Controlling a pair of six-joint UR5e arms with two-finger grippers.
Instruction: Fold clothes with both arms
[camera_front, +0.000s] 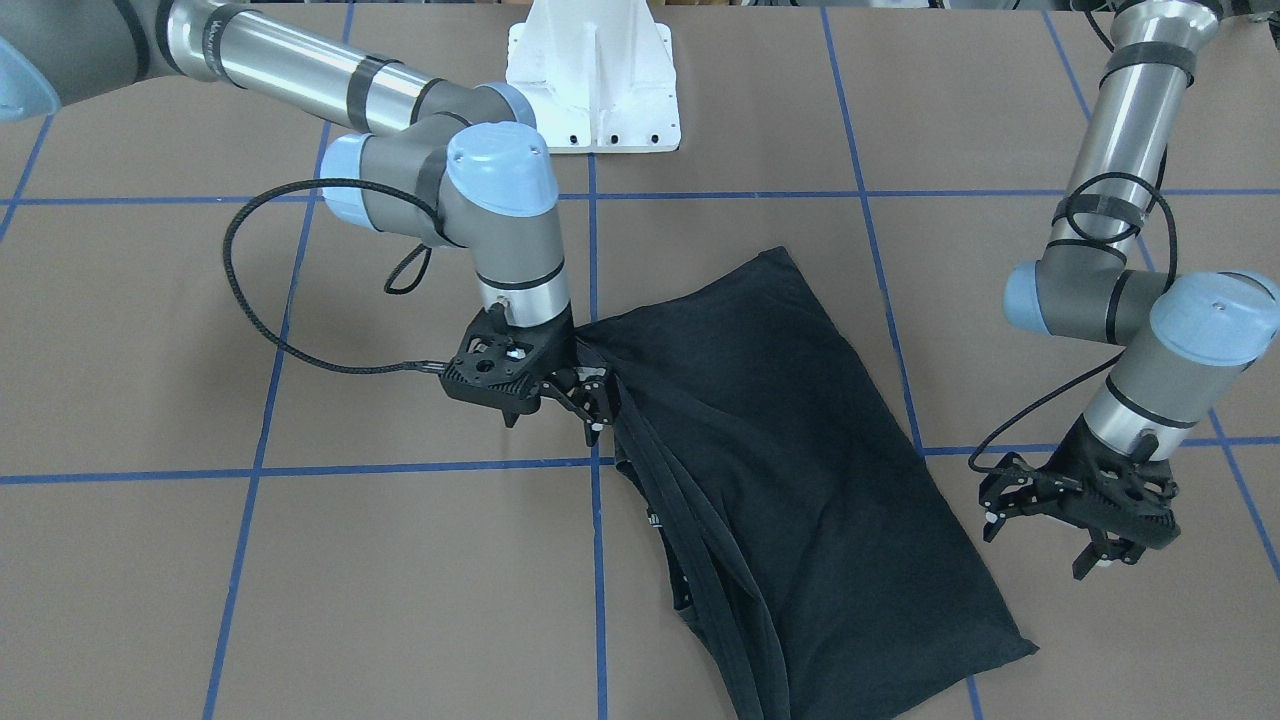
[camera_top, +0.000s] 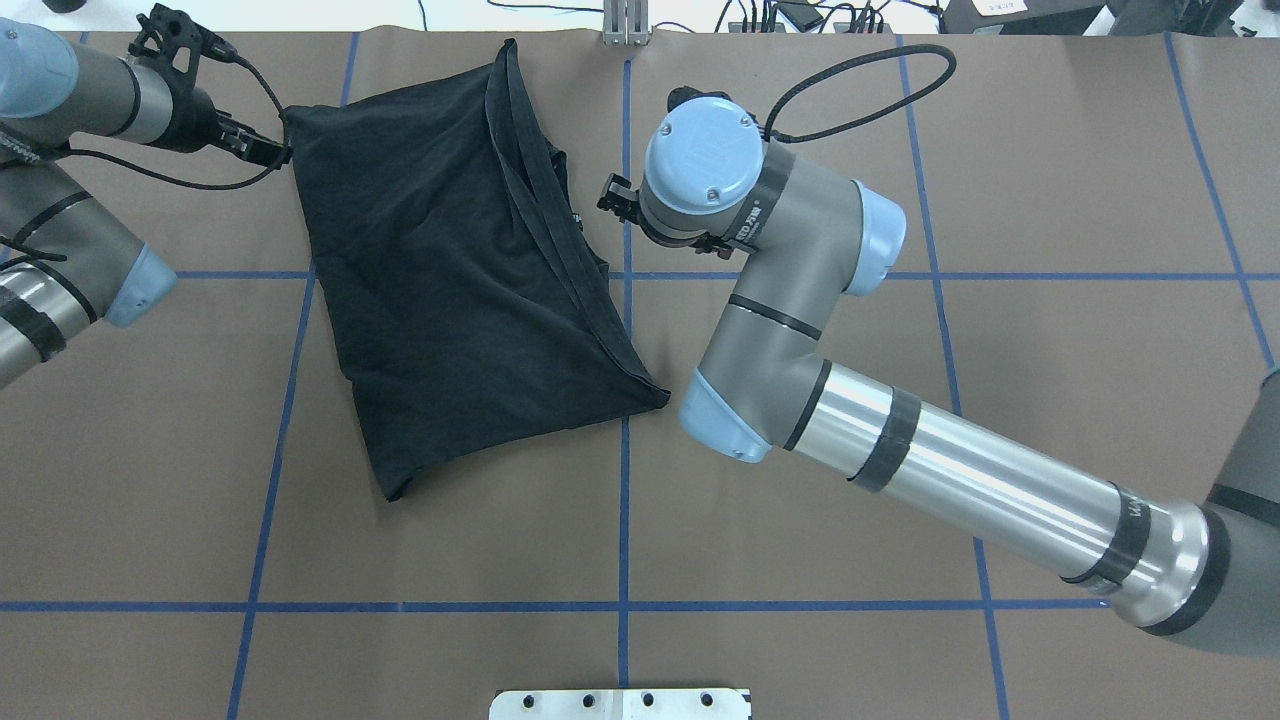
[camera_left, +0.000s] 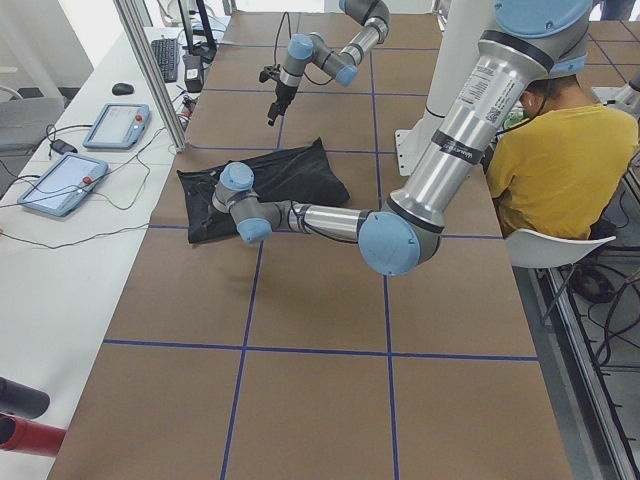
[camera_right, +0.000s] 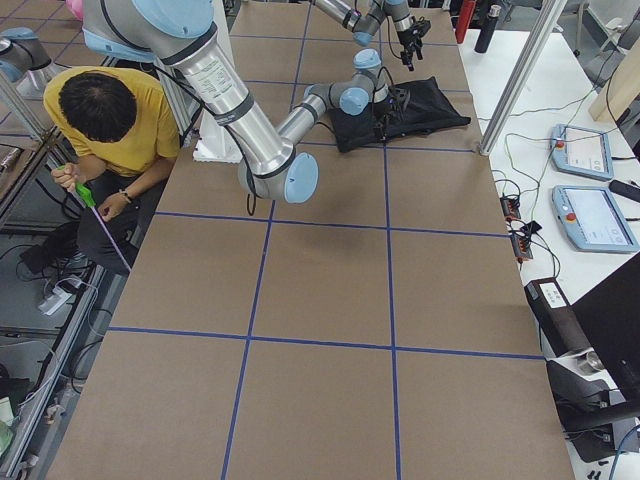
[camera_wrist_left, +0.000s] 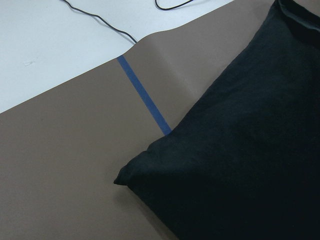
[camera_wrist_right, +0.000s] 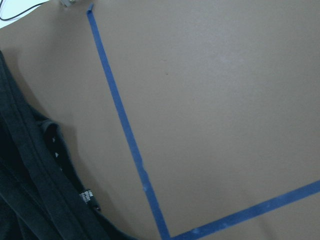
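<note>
The black T-shirt (camera_front: 800, 450) lies folded into a plain oblong, aslant on the brown counter (camera_front: 150, 350), on the far side from the robot's base. Its graphic is out of sight. All I get is dark cloth, with several stacked hems running down the long edge that faces the right arm. A small white label (camera_wrist_right: 87, 195) peeks out along that edge in the right wrist view.

The right pincer (camera_front: 555, 415) hovers above the counter by that layered edge, near the corner closest to the base. Its fingers look spread, both tips clear of the cloth, and I see no fabric caught between them.

The left pincer (camera_front: 1040, 545) hangs off the opposite long side, just beside the shirt's far corner and clear of it, with its fingers wide apart and nothing in them. Its wrist camera looks down on that corner (camera_wrist_left: 120, 180).

Blue tape lines (camera_top: 625, 450) divide the counter into squares. The white pedestal (camera_front: 592, 80) stands at the robot's edge. A person in a yellow top (camera_left: 550, 160) sits behind the robot, and two handheld control tablets (camera_left: 115, 125) lie on the white side table.
</note>
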